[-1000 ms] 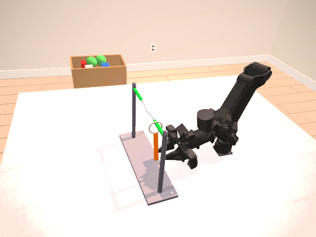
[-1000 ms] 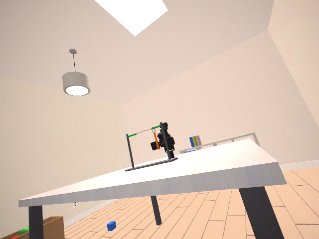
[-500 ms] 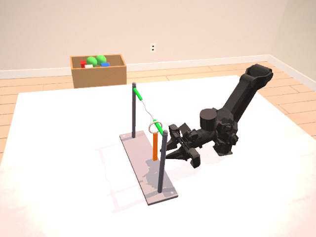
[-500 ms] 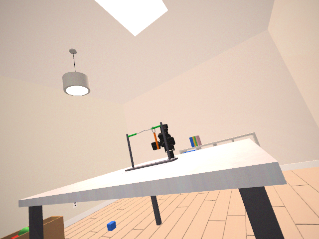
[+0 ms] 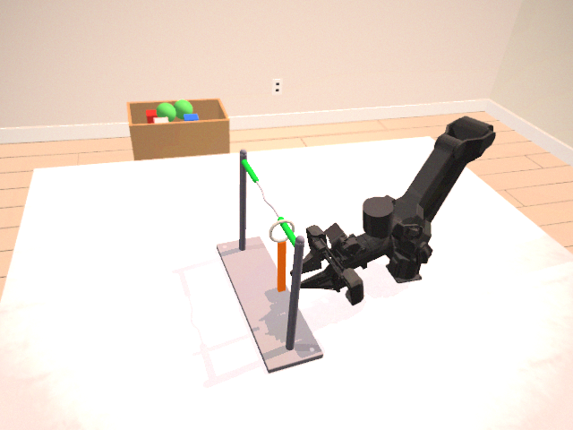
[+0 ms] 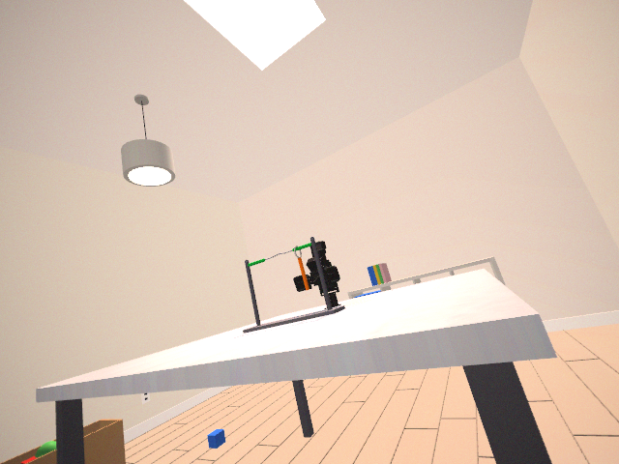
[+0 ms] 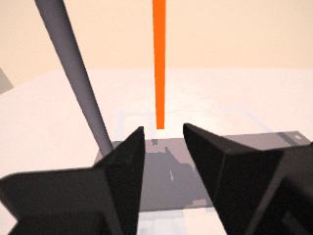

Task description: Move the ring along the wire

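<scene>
Gripper [image 5: 295,279] [image 7: 163,129]: partly open, empty.
Handle [image 5: 281,267] [image 6: 303,274] [image 7: 159,64]: ahead of fingertips; likely light, rigid; grasp squarely near lower end.
Ring [image 5: 270,235] [image 6: 298,252]: above fingertips; probably swings if bumped.

Matte black arm [image 5: 432,184] [image 6: 322,272], angular links, one stubby cylinder [image 5: 378,217].
</scene>
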Controlling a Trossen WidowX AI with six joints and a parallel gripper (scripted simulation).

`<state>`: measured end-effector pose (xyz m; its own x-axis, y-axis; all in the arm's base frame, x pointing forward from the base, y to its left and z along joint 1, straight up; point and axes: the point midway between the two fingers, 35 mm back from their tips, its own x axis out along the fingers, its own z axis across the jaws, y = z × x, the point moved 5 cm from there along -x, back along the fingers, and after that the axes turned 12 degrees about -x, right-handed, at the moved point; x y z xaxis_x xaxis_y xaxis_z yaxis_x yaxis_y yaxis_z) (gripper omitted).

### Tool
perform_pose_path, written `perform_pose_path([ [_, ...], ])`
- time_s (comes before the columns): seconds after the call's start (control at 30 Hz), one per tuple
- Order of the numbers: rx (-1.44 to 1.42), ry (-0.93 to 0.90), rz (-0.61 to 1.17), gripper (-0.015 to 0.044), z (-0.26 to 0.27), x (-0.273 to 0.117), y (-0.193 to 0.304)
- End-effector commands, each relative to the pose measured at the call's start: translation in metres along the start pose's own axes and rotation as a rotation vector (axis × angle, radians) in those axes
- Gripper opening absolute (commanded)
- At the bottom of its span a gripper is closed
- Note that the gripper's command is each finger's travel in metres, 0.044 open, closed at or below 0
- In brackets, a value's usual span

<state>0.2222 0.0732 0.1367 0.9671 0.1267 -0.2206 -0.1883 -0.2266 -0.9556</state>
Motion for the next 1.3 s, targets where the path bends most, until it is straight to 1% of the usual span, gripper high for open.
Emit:
perform_pose_path([
  [0.0,0.005,0.004,0.004,0.016,0.0,0.0,0.001],
  [0.13,0.005,0.004,0.004,0.016,0.0,0.0,0.001],
  [0.23,0.0,0.0,0.001,0.0239,0.0,-0.006,-0.001],
  [0.47,0.001,-0.001,0.003,0.0423,0.0,-0.037,-0.002],
  [0.5,0.001,-0.001,0.003,0.044,0.0,-0.041,-0.002],
  [0.63,0.0,-0.001,0.003,0.044,-0.001,-0.051,0.001],
  [1.27,0.0,-0.001,0.003,0.044,-0.001,-0.051,0.001],
])
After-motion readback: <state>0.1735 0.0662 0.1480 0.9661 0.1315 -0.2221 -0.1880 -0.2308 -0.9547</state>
